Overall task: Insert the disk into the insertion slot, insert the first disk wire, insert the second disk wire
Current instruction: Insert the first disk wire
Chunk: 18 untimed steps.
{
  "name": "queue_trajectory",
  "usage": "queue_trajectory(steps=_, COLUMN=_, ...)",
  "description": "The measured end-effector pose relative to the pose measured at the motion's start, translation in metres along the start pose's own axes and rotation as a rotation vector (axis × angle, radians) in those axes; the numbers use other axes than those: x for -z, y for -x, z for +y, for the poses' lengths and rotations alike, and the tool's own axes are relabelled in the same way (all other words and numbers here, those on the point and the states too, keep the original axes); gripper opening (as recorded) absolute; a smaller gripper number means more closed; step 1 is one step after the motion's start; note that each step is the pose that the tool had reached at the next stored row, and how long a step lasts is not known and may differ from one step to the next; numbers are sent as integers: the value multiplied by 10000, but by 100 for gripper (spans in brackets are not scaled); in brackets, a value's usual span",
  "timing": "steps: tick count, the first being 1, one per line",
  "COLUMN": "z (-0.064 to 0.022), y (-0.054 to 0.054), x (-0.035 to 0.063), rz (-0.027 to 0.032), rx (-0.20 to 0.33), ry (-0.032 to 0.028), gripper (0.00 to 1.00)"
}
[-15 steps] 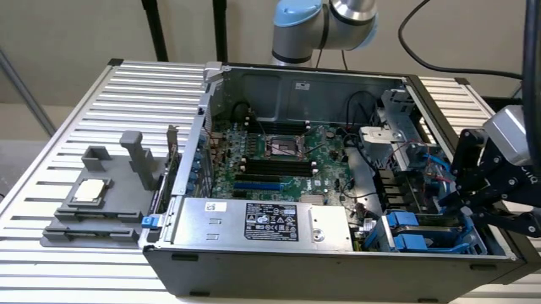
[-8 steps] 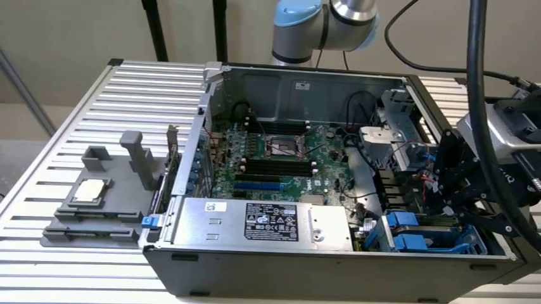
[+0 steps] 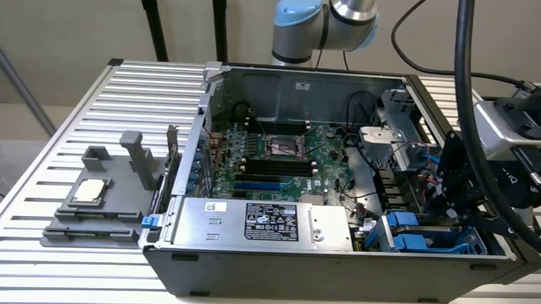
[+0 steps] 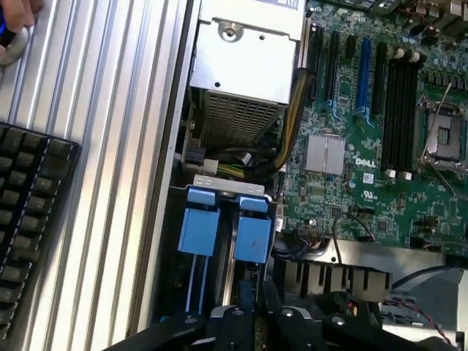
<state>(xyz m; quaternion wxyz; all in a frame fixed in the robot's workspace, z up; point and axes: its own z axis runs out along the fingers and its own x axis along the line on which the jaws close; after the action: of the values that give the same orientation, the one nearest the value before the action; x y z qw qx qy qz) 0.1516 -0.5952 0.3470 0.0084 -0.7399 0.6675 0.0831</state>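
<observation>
You've got the open case on the bench, fixture beside it on the exterior view's left. Inside: motherboard toward the back, power supply box along the front wall, insertion slot in the front corner on the exterior view's right. Your hand sits just above that slot.

Ribbed alu table is carrying three items.
Open PC case is sitting directly on the slats, taking up the middle & the exterior view's right. Grey plastic fixture w/ upright posts is lying just beside the case, on the exterior view's left. In the wrist view a black keyboard is resting flat on the slats, apart from the case.
</observation>
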Motion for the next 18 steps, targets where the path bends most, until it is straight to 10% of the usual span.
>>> queue_trajectory(steps=13, z=-42, y=-3, x=-17, rz=-58, rx=-1432, ry=-187, gripper=16)
queue_trajectory(steps=18, z=-49, y=-5, x=-28, rz=3, rx=-1482, ry=-191, gripper=16)
